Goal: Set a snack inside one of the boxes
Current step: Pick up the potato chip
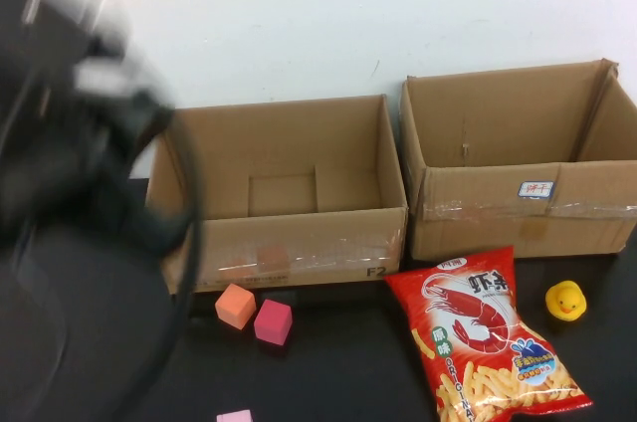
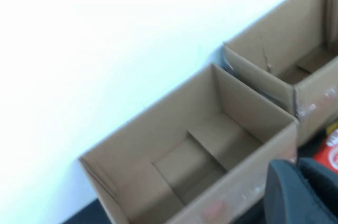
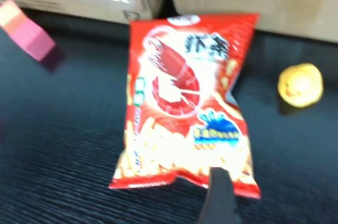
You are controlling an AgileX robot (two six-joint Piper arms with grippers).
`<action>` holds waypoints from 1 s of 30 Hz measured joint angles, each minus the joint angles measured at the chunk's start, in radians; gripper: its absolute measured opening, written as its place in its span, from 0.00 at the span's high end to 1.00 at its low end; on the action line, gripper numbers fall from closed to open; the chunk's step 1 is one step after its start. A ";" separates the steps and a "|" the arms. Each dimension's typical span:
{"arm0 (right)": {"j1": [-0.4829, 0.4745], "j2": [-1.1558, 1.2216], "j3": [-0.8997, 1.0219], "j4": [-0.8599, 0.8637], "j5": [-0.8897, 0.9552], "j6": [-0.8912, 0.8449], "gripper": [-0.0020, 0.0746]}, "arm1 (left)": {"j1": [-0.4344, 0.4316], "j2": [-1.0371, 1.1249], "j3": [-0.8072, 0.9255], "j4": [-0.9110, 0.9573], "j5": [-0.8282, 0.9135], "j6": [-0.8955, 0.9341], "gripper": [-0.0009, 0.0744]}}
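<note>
The snack is a red shrimp-chip bag point(image 1: 482, 337) lying flat on the black table in front of the right box. It fills the middle of the right wrist view point(image 3: 185, 102). Two open, empty cardboard boxes stand at the back, the left box point(image 1: 284, 193) and the right box point(image 1: 518, 168). My right gripper point(image 3: 256, 203) hovers over the bag's near bottom edge, out of the high view. Only one dark finger point(image 3: 218, 197) shows, off to one side, so it looks open. My left gripper point(image 2: 299, 167) is shut and empty, raised by the left box's front wall point(image 2: 237, 192). The left arm point(image 1: 90, 143) is a blur.
A yellow rubber duck point(image 1: 565, 300) sits right of the bag, also in the right wrist view point(image 3: 300, 84). An orange cube point(image 1: 235, 306) and a pink cube point(image 1: 273, 321) lie before the left box. A pink piece point(image 1: 235, 416) lies at the table's front edge.
</note>
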 joint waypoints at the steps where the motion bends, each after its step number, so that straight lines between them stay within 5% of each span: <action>1: 0.000 0.008 0.000 0.035 -0.002 -0.034 0.35 | 0.000 -0.037 0.060 0.010 -0.030 -0.020 0.98; 8: 0.042 0.191 -0.006 0.342 0.017 -0.375 0.35 | 0.000 -0.248 0.390 0.047 -0.153 -0.081 0.98; 15: 0.179 0.440 -0.051 0.420 -0.107 -0.507 0.35 | 0.000 -0.402 0.599 0.191 -0.191 -0.181 0.98; 30: 0.230 0.955 -0.347 0.432 -0.275 -0.643 0.35 | 0.000 -0.450 0.653 0.517 -0.193 -0.539 0.99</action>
